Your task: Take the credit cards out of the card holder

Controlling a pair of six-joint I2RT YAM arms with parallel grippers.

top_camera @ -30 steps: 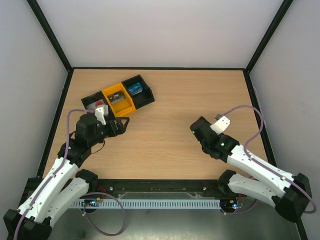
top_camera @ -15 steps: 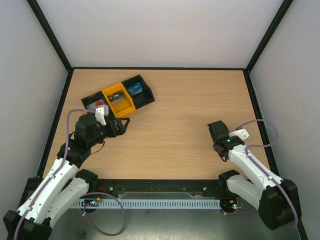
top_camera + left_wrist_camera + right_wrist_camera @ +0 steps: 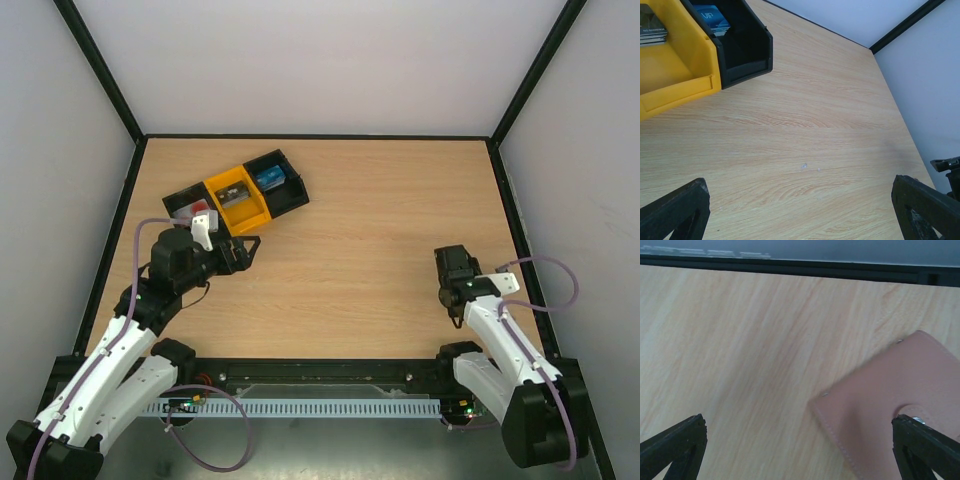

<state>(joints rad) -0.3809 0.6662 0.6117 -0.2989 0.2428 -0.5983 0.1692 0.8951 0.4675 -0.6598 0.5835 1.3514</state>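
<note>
The card holder (image 3: 890,400) appears only in the right wrist view. It is a flat pinkish-tan piece with a stitched rim and a small metal snap, lying shut on the wood at lower right. My right gripper (image 3: 800,447) is open above it, and its right fingertip (image 3: 925,445) overlaps the holder beside the snap. From above, the right gripper (image 3: 452,262) hides the holder. No credit cards show at the holder. My left gripper (image 3: 800,210) is open over bare wood, next to the tray (image 3: 240,250).
A three-section tray (image 3: 285,203) lies at the back left. Its yellow section (image 3: 675,70) holds a dark card with pale lettering (image 3: 652,30), and its black section (image 3: 747,50) holds a blue card (image 3: 712,17). Black rails and grey walls bound the table.
My right arm has drawn back from the table's middle to the right side, nearer its base. Its gripper stays open. The left arm has not moved.
</note>
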